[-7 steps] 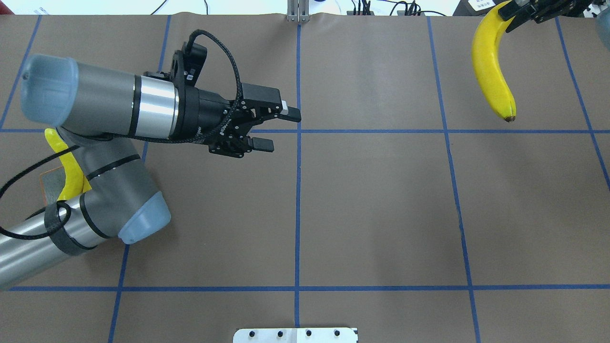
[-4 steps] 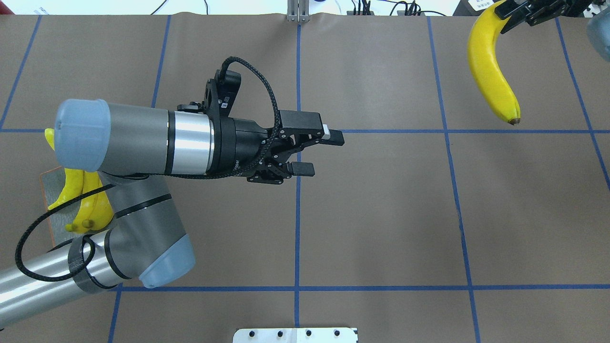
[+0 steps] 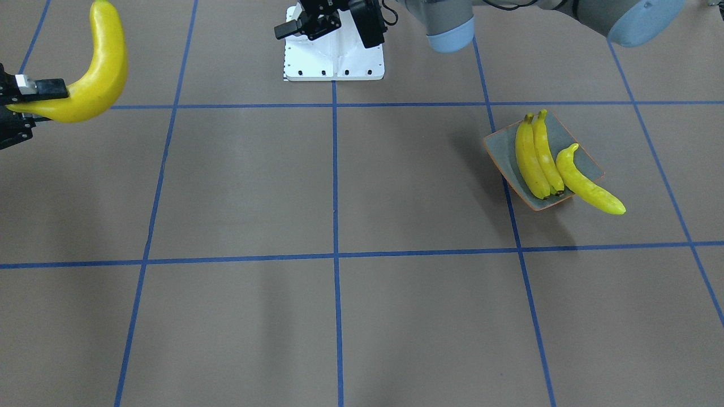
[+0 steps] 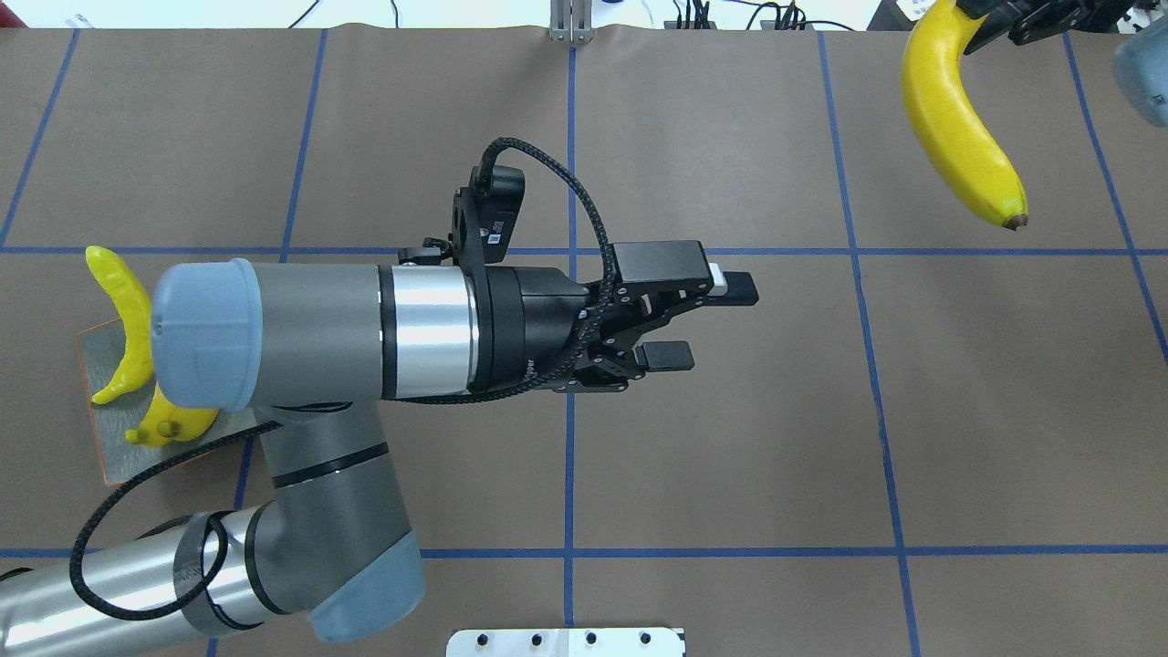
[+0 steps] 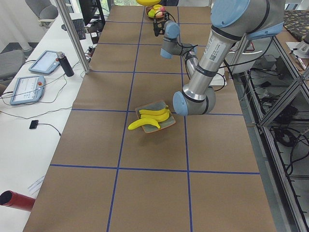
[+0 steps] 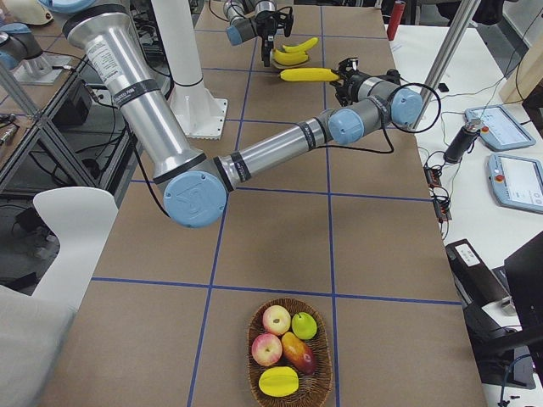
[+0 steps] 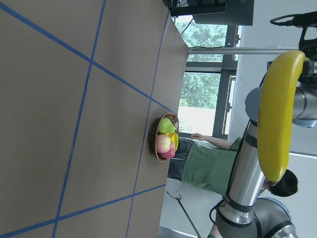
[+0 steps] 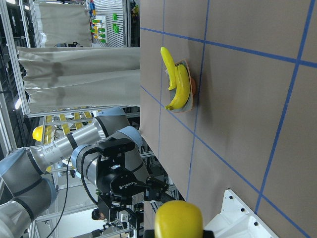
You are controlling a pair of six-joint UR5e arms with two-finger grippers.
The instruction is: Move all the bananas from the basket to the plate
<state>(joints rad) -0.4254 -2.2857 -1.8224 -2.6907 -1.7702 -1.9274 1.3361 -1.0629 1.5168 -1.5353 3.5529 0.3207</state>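
R tool (image 3: 39,96) is closed on one end of the held banana (image 4: 958,128), up in the air by the worktop edge opposite the robot, right half. L tool (image 4: 707,321) hangs over mid-worktop, jaws fully open, empty. Plate (image 3: 503,148) sits in the left half.

Risks: the end grip leaves a long lever, so the fruit may swing or slip. Plate's crowded and the outer banana (image 3: 588,183) overhangs its rim, so another could nudge it off.

Count: 4 bananas (3 on plate, 1 held), 1 plate, 1 basket (image 6: 327,365) at the right end, no clear banana in it.

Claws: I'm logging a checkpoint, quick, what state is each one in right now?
Left claw: open, holding nothing.
Right claw: shut on a banana.
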